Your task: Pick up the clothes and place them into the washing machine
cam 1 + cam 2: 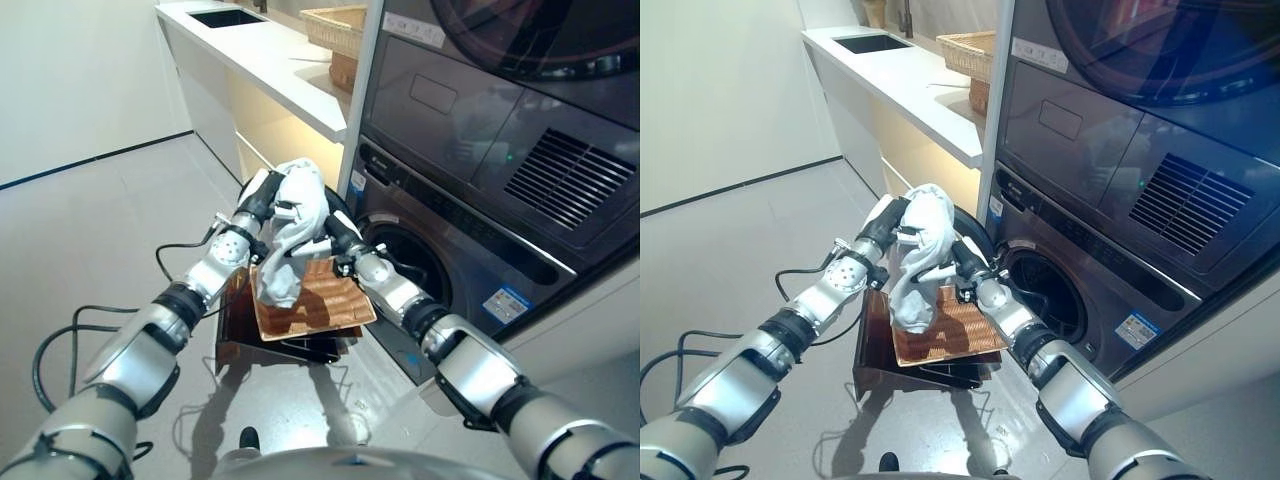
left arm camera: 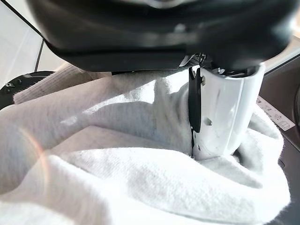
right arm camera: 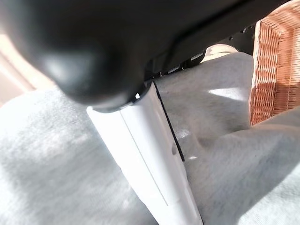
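Left hand: the left hand (image 1: pixel 262 200), at frame centre, is clamped on the white garment (image 1: pixel 292 230), its white-covered thumb (image 2: pixel 225 117) pressed into the cloth.
Right hand: the right hand (image 1: pixel 335 238) is open against the same garment from the other side, thumb dug into the grey-white fabric.
Garment: bunched between both hands, raised above the wicker basket (image 1: pixel 320 300), its tail hanging down to the basket.
Basket: rests on a dark stand (image 1: pixel 240 330) at lower centre.
Washing machine: the washing machine (image 1: pixel 480 250) fills the right of the frame, its round opening (image 1: pixel 410 265) just right of the hands.
Counter: a white counter (image 1: pixel 270 60) runs along the upper left.
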Controlling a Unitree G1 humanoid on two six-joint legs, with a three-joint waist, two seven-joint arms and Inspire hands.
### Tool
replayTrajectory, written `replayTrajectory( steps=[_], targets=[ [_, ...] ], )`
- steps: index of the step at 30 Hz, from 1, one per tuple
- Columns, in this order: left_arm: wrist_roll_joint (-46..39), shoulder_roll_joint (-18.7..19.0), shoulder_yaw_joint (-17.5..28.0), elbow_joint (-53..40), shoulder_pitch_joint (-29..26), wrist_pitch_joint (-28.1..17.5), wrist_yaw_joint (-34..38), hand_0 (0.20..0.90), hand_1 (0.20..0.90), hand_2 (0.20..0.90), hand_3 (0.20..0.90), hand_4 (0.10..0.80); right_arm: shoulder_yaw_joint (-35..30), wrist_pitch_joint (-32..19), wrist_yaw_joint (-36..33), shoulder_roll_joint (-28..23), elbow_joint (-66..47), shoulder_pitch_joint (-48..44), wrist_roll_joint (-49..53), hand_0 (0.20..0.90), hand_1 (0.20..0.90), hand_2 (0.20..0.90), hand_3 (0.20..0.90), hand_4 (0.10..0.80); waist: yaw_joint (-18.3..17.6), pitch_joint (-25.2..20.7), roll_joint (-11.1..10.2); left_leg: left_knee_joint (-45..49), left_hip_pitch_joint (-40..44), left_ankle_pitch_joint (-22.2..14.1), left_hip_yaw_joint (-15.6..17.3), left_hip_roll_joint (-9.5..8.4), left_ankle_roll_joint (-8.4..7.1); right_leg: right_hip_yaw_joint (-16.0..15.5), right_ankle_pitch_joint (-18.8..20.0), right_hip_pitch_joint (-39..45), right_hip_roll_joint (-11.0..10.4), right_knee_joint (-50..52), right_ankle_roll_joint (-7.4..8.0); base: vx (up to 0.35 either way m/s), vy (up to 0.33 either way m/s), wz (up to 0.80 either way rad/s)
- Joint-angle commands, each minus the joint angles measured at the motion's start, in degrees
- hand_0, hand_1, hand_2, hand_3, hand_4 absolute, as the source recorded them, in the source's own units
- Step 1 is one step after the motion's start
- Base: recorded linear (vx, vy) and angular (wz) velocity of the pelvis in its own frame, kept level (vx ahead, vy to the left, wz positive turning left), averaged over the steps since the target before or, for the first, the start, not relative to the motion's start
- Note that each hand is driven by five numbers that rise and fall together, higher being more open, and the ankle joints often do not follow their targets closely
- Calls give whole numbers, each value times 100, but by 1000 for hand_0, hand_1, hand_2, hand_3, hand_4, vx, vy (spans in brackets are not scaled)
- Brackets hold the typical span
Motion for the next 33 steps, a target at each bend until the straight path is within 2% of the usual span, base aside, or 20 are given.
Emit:
replayTrajectory(
  steps=[1,9,10,11,12,13,14,33],
  targets=[
    [-488,-756,-315,-936,-1285,-967,-149,200,200,200,200,300,150,-537,149,404,60,-1133,159,900,900,900,900,800,246,-585,131,70,164,-335,86,68,-125,216,-244,-465,-239,676,91,0,0,0],
    [-651,-891,-360,-955,-1223,-966,-255,200,200,200,200,300,112,-594,219,251,-162,-1010,351,900,900,900,900,800,220,-596,152,74,172,-345,92,74,-129,221,-269,-470,-228,698,83,0,0,0],
    [-658,-901,-365,-959,-1213,-957,-263,200,200,200,200,300,104,-604,219,245,-198,-1005,380,845,845,845,845,761,216,-597,154,70,173,-346,99,76,-130,226,-276,-472,-226,700,82,0,0,0],
    [-658,-901,-365,-959,-1213,-957,-263,200,200,200,200,300,104,-603,219,245,-198,-1004,380,746,746,746,746,690,217,-597,154,70,174,-346,100,76,-130,227,-276,-472,-226,700,82,0,0,0],
    [-686,-931,-360,-945,-1175,-959,-276,200,200,200,200,300,70,-615,239,240,-258,-973,464,538,538,538,538,541,207,-597,160,66,179,-344,105,77,-131,222,-279,-472,-228,701,83,0,0,0],
    [-686,-932,-360,-944,-1175,-959,-276,200,200,200,200,300,70,-614,239,239,-259,-972,464,483,483,483,483,502,208,-597,161,66,180,-344,105,77,-131,222,-279,-471,-228,701,84,0,0,0],
    [-706,-952,-363,-951,-1138,-959,-285,200,200,200,200,300,55,-646,213,227,-284,-964,466,200,200,200,200,300,200,-598,166,67,181,-348,106,74,-130,226,-279,-469,-227,698,81,0,0,0],
    [-557,-1071,-296,-908,-1099,-929,-191,200,200,200,200,300,-63,-647,-87,153,-25,-943,-200,200,200,200,200,300,196,-598,192,59,189,-367,85,69,-118,200,-283,-442,-229,667,76,0,0,0]
  ],
)
